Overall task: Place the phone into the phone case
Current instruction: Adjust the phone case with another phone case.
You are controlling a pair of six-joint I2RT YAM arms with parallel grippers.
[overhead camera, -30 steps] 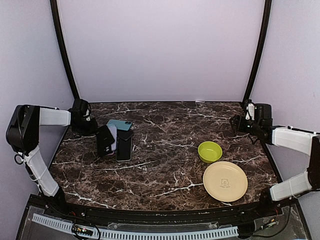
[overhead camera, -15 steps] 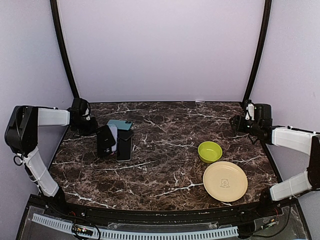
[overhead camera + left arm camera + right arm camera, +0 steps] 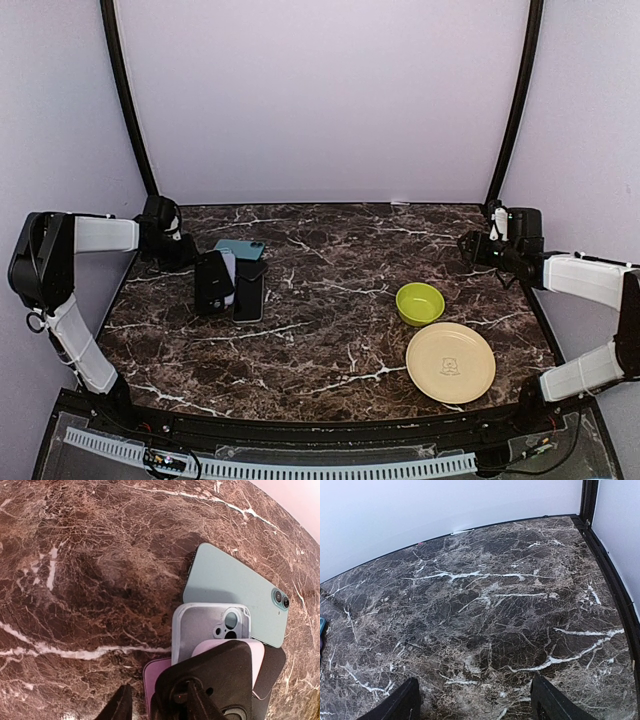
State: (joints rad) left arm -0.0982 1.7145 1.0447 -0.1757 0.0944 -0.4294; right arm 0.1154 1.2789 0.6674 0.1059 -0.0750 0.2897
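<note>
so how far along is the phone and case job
Nothing is done yet: the teal phone lies bare on the table, by the empty pale case. The left gripper hangs near them, its jaw state not discernible. The right gripper idles open. Seating the phone remains.

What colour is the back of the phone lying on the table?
The phone is pale blue-green, seen best in the left wrist view.

- Left gripper (image 3: 186,258): low over the marble table (image 3: 330,340); jaw state not discernible.
- Just ahead of its tip: teal phone (image 3: 240,248); pale case (image 3: 227,268) between a black slab (image 3: 213,282) and a longer black slab (image 3: 249,291).
- Right gripper (image 3: 466,247): well apart from that cluster.
- Base-side of the right gripper: green bowl (image 3: 420,303), then cream plate (image 3: 450,362).
</note>
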